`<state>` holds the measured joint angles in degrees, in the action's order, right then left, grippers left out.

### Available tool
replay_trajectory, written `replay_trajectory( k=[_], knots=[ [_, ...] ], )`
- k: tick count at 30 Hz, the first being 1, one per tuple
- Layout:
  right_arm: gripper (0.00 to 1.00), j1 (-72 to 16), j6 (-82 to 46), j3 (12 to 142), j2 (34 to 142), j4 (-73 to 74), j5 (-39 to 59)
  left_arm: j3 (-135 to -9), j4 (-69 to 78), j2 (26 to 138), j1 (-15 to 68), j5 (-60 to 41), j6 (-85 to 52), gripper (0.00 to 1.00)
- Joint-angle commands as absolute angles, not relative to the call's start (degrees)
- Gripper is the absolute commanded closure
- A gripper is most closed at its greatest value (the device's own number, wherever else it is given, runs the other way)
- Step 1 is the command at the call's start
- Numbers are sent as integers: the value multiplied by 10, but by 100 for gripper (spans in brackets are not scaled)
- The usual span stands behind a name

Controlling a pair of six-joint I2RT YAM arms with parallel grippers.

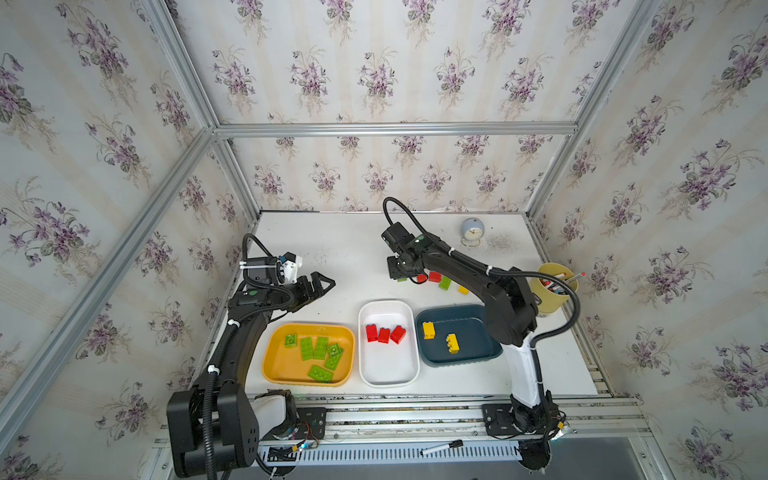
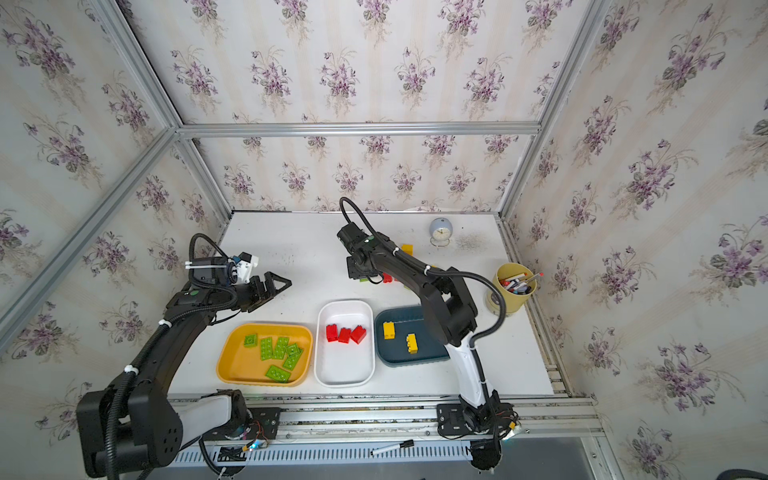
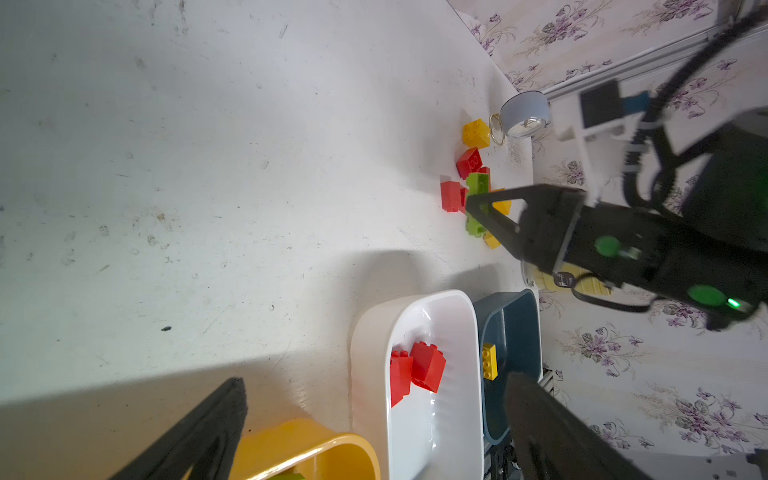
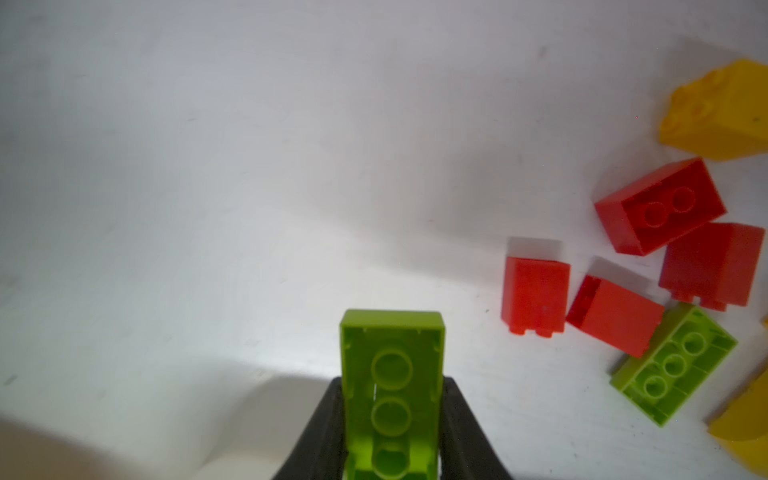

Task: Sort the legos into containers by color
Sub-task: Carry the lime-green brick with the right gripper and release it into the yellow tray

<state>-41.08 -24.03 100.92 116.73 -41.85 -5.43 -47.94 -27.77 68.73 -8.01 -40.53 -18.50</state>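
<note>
My right gripper (image 4: 393, 386) is shut on a lime green oblong lego (image 4: 392, 332), whose hollow underside faces the wrist camera. In a top view this gripper (image 1: 401, 276) stands at the left end of a loose pile of red (image 1: 435, 276), green (image 1: 444, 283) and yellow (image 1: 464, 290) legos. My left gripper (image 1: 328, 286) hangs open and empty behind the orange-yellow tray (image 1: 274, 365), which holds several green legos. The white tray (image 1: 388, 370) holds three red ones. The teal tray (image 1: 473, 353) holds two yellow ones.
A small round clock (image 1: 471, 232) stands at the back of the table. A pale yellow cup with pens (image 1: 548, 291) is at the right edge beside the right arm. A marker (image 1: 442, 448) lies on the front rail. Papered walls close in three sides.
</note>
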Motion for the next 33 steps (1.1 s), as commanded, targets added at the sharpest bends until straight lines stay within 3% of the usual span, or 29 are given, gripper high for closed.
replay_trajectory(
  k=[1,9,19,21,24,26,33],
  knots=[
    [73,-450,-138,929,1091,-316,60,-489,-274,693,-80,-412,-178,1],
    [69,-586,-66,788,996,-201,200,-505,-286,700,-81,-410,-176,1],
    [66,-661,-24,858,1116,-160,252,-500,-289,700,-81,-413,-174,1],
    [60,-661,-19,871,1131,-163,250,-497,-288,699,-81,-414,-174,1],
    [38,-661,-10,874,1127,-174,246,-494,-288,698,-80,-420,-173,1],
    [30,-658,1,862,1107,-182,234,-494,-288,698,-80,-424,-171,1],
    [22,-601,-19,771,987,-224,205,-493,-289,692,-80,-436,-172,1]
  ],
)
